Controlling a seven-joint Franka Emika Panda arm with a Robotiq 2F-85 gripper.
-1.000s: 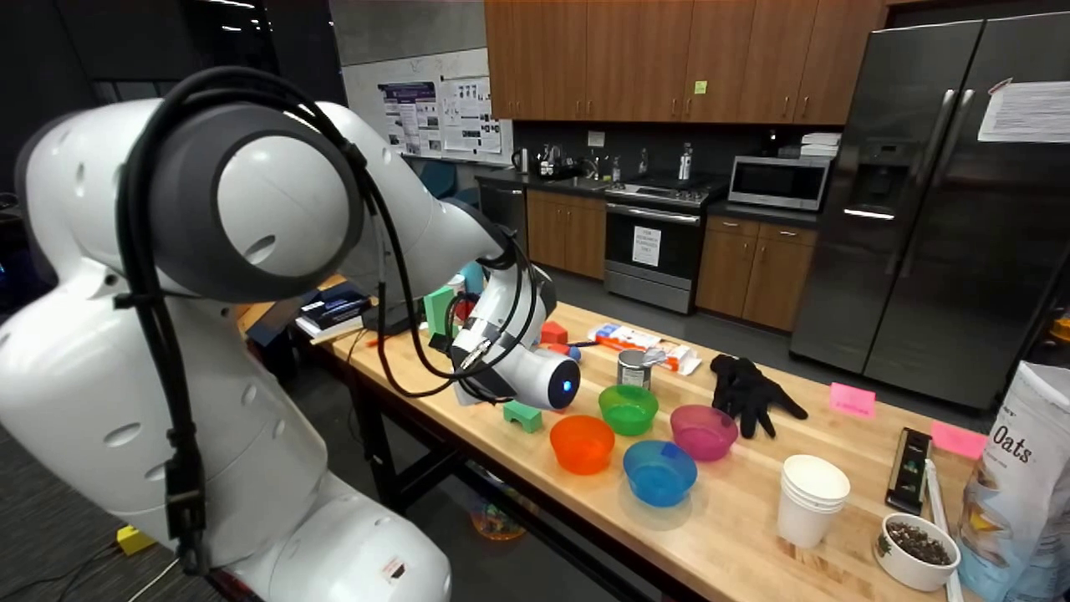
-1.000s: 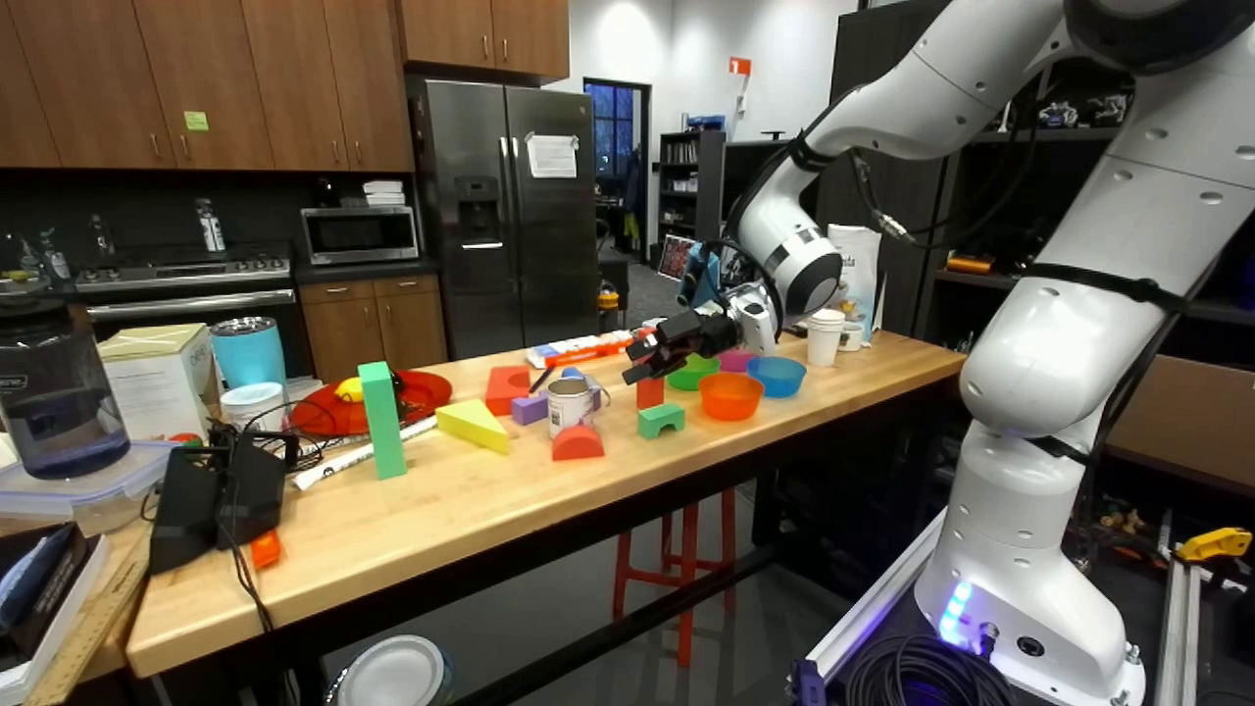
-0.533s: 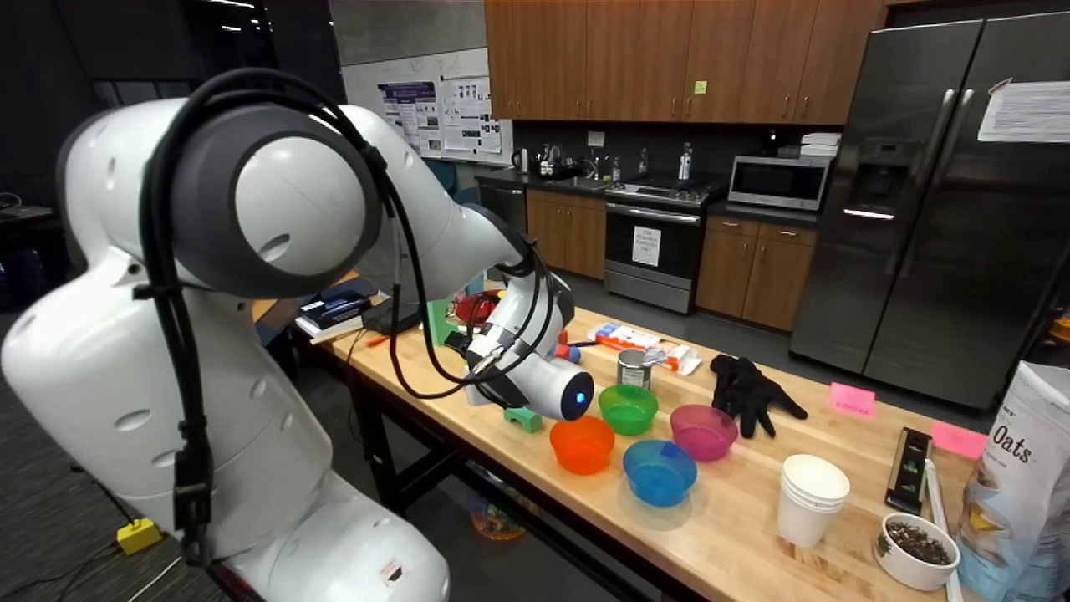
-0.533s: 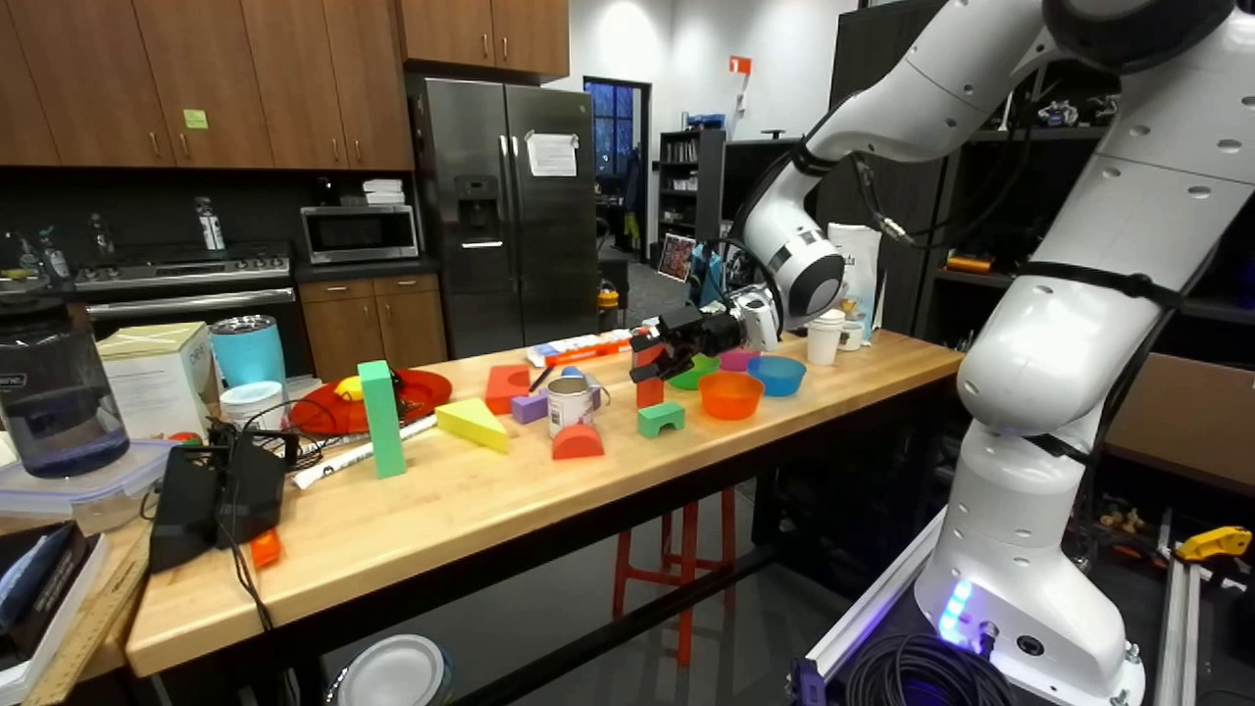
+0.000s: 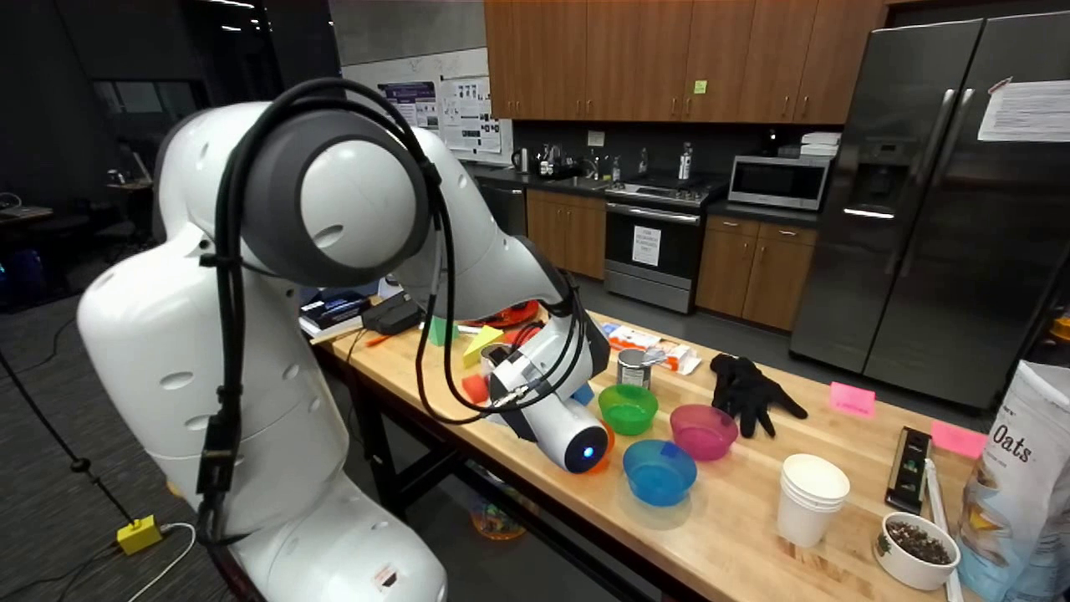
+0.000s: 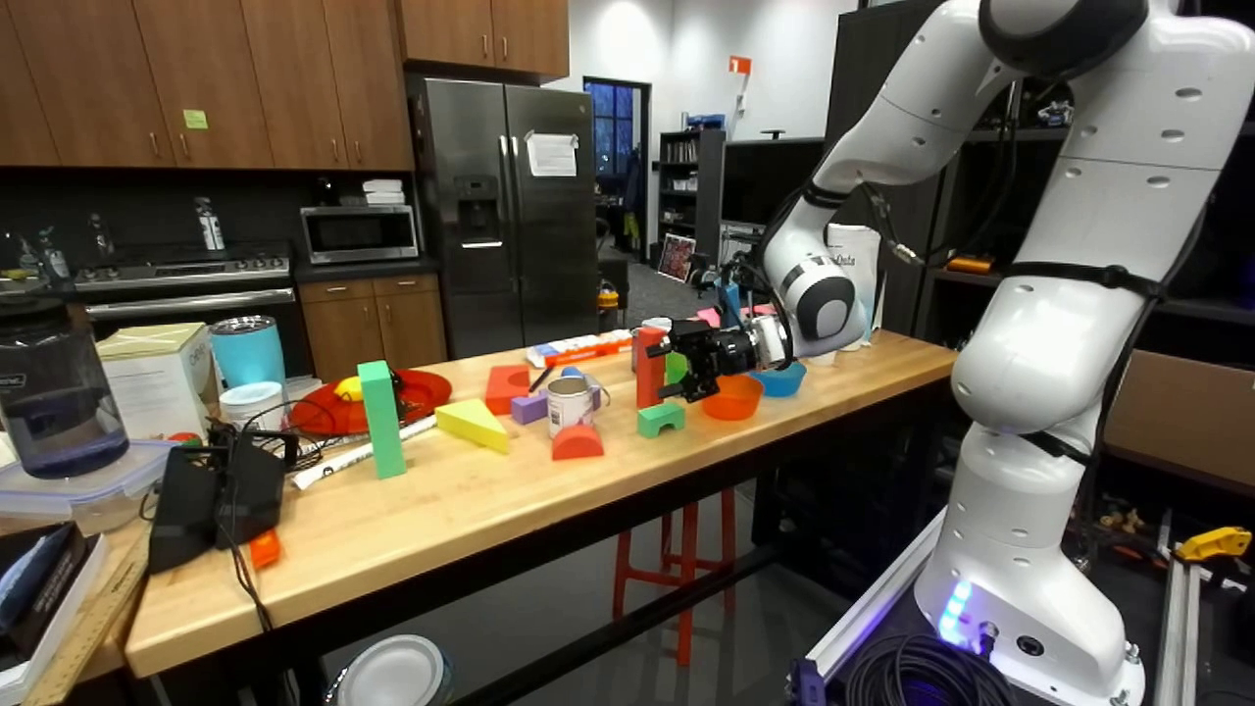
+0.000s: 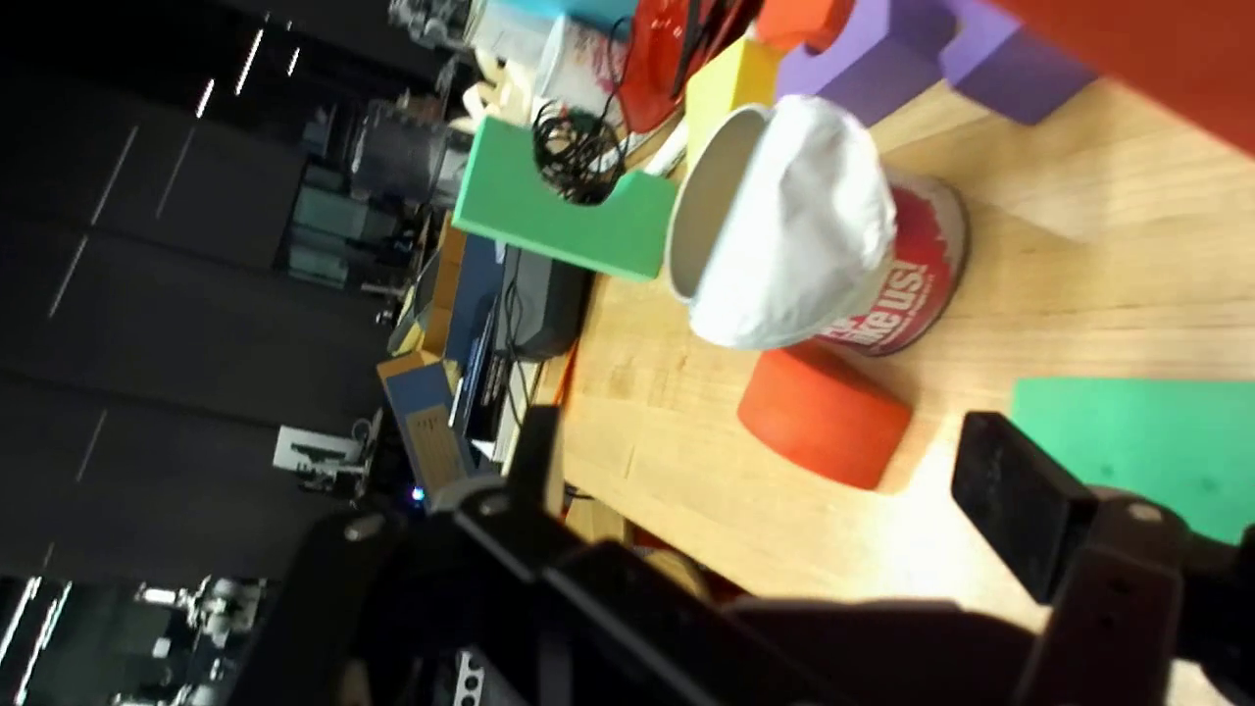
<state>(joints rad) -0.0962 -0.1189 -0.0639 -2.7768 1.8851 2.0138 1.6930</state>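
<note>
My gripper (image 7: 765,431) is open and empty, its black fingers wide apart above the wooden table. It also shows in an exterior view (image 6: 667,369), beside an upright red block (image 6: 649,368) and above a green arch block (image 6: 662,420). In the wrist view the green block (image 7: 1157,451) lies by the right finger. A red half-round block (image 7: 824,417) shows between the fingers, farther off, against an open can (image 7: 912,265) with a peeled foil lid. An orange bowl (image 6: 731,400) sits beneath the gripper's body. In an exterior view the wrist hides the fingers and part of this bowl (image 5: 608,443).
Blue (image 5: 660,474), green (image 5: 629,410) and pink (image 5: 704,433) bowls stand near the arm. A yellow wedge (image 6: 473,424), a purple block (image 6: 530,408) and a tall green block (image 6: 382,422) stand further along the table. White cups (image 5: 812,497) and a black glove (image 5: 751,393) lie beyond the bowls.
The arm has swung right in one exterior view and come lower. The gripper has drawn back toward the orange bowl and turned. Its fingers stay open. The table objects have not moved.
</note>
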